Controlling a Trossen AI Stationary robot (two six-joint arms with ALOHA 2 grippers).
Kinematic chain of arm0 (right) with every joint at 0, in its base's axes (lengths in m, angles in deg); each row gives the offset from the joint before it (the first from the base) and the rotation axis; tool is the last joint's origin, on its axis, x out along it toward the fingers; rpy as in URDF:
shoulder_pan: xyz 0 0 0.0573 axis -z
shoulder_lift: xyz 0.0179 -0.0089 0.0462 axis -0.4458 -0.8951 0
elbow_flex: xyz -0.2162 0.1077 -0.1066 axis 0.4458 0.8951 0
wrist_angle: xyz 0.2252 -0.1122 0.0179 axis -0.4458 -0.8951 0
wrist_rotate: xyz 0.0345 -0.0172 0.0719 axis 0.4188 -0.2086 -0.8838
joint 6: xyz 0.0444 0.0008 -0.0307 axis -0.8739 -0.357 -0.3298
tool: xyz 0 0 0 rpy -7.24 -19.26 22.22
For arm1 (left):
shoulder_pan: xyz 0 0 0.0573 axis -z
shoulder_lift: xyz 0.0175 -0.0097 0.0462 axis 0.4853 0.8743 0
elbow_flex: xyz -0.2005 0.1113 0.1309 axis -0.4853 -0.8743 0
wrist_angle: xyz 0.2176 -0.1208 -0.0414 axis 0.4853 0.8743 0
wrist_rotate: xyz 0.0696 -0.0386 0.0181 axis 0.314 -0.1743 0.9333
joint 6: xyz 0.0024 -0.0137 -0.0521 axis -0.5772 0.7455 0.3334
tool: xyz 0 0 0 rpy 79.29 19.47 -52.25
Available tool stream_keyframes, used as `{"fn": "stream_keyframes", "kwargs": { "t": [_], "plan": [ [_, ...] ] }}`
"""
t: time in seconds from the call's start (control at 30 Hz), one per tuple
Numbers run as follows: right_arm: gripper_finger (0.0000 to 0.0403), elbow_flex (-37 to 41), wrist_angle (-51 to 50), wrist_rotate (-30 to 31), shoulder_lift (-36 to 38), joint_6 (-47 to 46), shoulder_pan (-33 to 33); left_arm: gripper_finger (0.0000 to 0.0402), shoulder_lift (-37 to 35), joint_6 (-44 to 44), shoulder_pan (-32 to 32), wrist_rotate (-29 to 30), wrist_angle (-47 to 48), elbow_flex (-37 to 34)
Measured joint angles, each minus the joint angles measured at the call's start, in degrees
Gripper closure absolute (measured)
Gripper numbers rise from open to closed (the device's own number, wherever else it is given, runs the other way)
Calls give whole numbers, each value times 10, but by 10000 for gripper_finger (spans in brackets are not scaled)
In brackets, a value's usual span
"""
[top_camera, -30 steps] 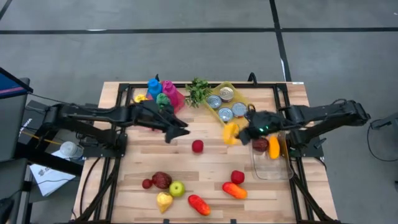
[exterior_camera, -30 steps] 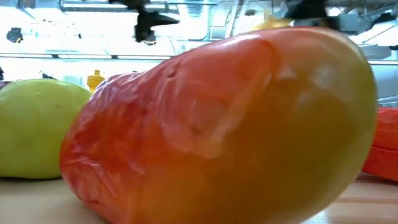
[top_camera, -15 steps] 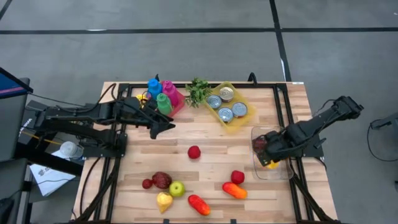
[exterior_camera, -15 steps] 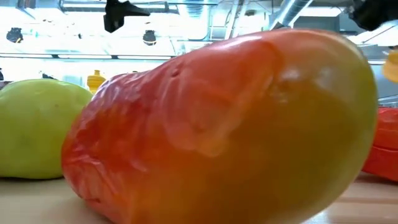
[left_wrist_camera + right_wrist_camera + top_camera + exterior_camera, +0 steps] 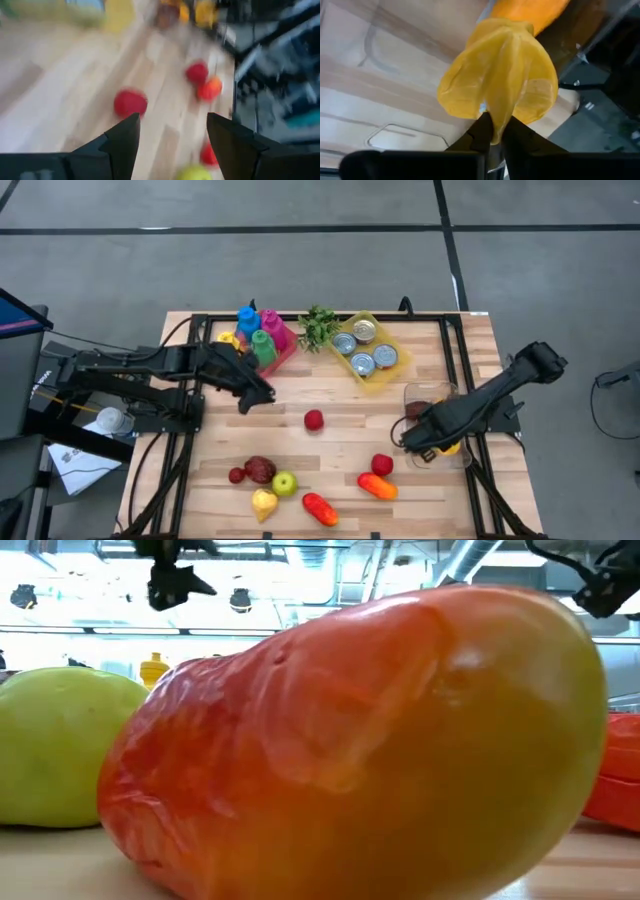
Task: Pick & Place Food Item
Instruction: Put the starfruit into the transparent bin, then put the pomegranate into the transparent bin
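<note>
In the high view's left half, the left gripper point(image 5: 254, 395) hangs with its fingers spread and empty over bare boards. The small red fruit point(image 5: 314, 420) lies just lower right of it, and nothing stands between them; round as it is, it offers no long axis to line up with. I would say the left arm is clearly the nearer one for that piece. Over at centre right, the right gripper point(image 5: 496, 134) is down at the clear container point(image 5: 454, 458), its fingers pinching the bottom edge of the yellow star-shaped fruit point(image 5: 501, 75), above an orange piece point(image 5: 530, 12) already lying there.
</note>
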Motion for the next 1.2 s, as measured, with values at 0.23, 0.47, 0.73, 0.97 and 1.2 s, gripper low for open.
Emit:
{"fn": "stream_keyframes", "kwargs": {
  "t": [0.23, 0.47, 0.73, 0.97, 1.2],
  "plan": [
    [336, 0, 6, 0, -46, 64, -7, 185, 0, -33, 80, -99, 126, 0],
    [224, 0, 16, 12, -42, 67, -7, 176, 0, -26, 228, -66, 225, 0],
    [128, 0, 23, 17, -39, 66, -6, 149, 0, 72, 379, -3, 197, -69],
    [125, 0, 46, 17, -39, 66, -6, 140, 11, 122, 452, 88, 23, -170],
    [125, 0, 51, 17, -39, 66, -6, 148, 69, 138, 488, 105, -99, -227]
  ]
}}
